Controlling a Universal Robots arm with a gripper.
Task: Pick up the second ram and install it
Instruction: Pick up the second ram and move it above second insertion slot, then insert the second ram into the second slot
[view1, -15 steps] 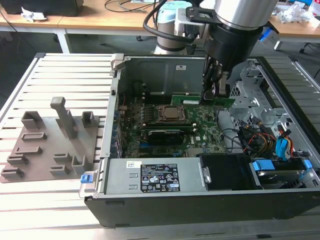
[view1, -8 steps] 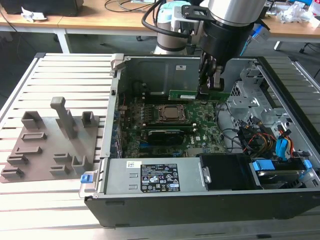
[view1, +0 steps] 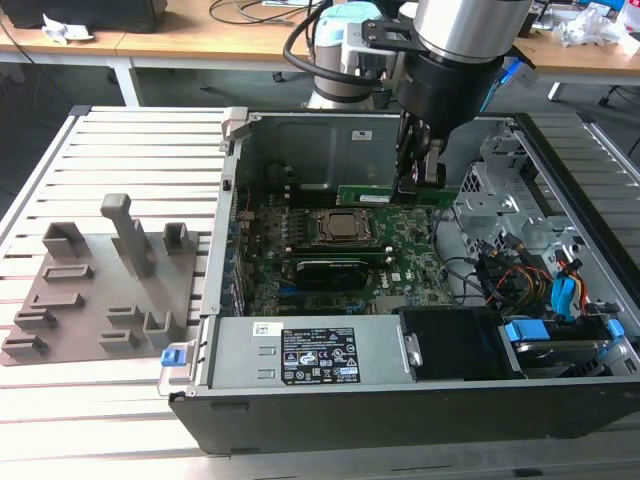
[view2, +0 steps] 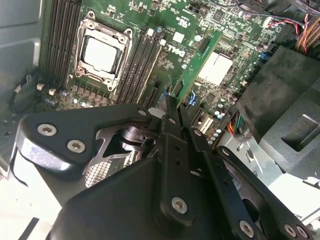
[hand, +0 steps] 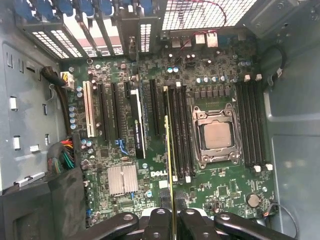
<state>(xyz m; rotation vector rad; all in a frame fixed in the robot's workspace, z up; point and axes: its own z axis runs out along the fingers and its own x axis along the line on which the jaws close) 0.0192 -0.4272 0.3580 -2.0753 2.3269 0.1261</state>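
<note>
Second ram hangs pinched between the closed fingers of the gripper, just beside the CPU socket.

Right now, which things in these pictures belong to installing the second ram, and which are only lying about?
Belong to the job: the second ram, held by the gripper above the motherboard; the memory slots beside the CPU socket.
Just lying about: the grey holder tray outside the case; the power supply; the drive cables.

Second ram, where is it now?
In the exterior view, the second ram hangs clamped in the jaws over the motherboard, beside the CPU socket.
</note>
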